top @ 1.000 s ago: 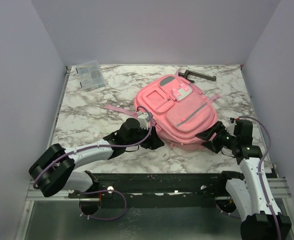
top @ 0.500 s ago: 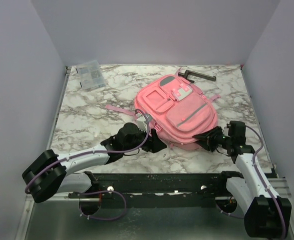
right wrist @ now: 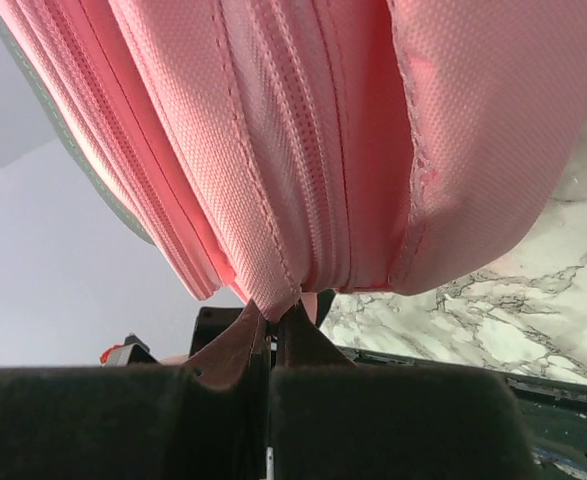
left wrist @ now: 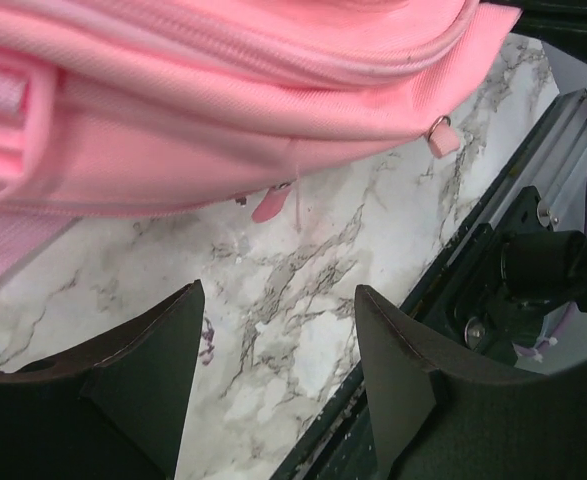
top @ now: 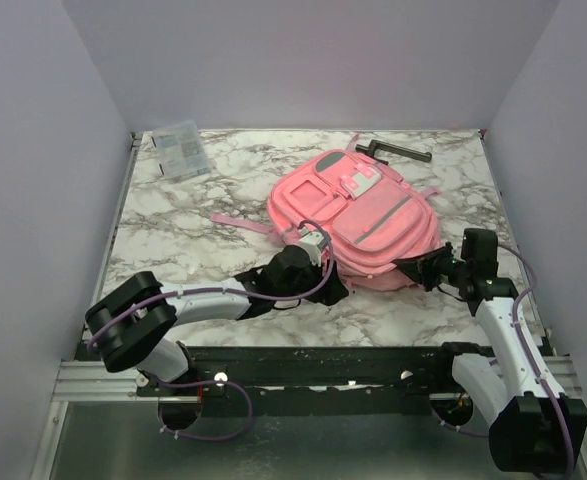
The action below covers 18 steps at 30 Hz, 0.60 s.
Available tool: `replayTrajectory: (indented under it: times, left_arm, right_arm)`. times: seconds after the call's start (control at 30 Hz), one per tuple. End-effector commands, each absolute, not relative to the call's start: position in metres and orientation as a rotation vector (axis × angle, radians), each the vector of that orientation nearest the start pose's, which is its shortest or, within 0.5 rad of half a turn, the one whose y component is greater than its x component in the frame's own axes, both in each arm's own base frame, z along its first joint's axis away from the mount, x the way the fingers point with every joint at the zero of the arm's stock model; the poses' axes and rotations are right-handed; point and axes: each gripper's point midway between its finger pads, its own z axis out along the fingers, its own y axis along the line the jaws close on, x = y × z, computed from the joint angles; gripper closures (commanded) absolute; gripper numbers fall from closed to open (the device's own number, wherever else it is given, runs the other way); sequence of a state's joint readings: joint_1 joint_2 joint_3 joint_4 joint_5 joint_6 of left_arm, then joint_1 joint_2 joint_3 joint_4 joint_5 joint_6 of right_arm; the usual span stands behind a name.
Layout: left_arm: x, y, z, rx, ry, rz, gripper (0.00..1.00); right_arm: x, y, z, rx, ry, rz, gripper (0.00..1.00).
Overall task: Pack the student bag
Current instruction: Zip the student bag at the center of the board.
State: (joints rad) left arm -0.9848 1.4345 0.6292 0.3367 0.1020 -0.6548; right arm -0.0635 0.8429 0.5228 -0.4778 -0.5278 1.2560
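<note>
The student bag (top: 358, 215), a large pink backpack with grey-trimmed pockets, lies on the marble table (top: 173, 240). My right gripper (top: 414, 268) is at its near right corner. In the right wrist view that gripper (right wrist: 273, 310) is shut on a fold of the bag's (right wrist: 323, 150) pink fabric by the zip seam. My left gripper (top: 331, 288) sits at the bag's near edge. From the left wrist its fingers (left wrist: 276, 292) stand open over bare marble, with the bag (left wrist: 223, 100) and a zip pull (left wrist: 440, 140) just beyond the tips.
A clear packet (top: 180, 148) lies at the back left corner and a dark handled tool (top: 393, 150) behind the bag. A pink strap (top: 238, 220) trails left of the bag. The black frame rail (top: 323, 360) runs along the table's near edge.
My right gripper has closed on the bag's corner fabric. The left arm has swung right along the bag's near edge, still open. The bag has shifted slightly.
</note>
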Motion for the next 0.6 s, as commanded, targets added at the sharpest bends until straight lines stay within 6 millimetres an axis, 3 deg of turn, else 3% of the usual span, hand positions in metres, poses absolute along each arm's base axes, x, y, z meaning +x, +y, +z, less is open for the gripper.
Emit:
replayTrajectory:
  times: [0.0, 0.2, 0.4, 0.57]
  left_arm:
    - [0.201, -0.38, 0.104, 0.487, 2.131, -1.037, 0.37]
    - [0.21, -0.395, 0.106, 0.492, 2.119, -1.025, 0.38]
    - [0.219, -0.395, 0.096, 0.428, 2.055, -0.957, 0.5]
    - [0.223, -0.401, 0.1, 0.393, 2.002, -0.95, 0.51]
  right_arm:
    - [0.247, 0.108, 0.153, 1.364, 2.112, 1.206, 0.99]
    - [0.25, 0.109, 0.159, 1.35, 2.1, 1.221, 1.0]
    - [0.254, 0.111, 0.164, 1.345, 2.086, 1.253, 0.99]
    - [0.254, 0.112, 0.17, 1.338, 2.077, 1.267, 1.0]
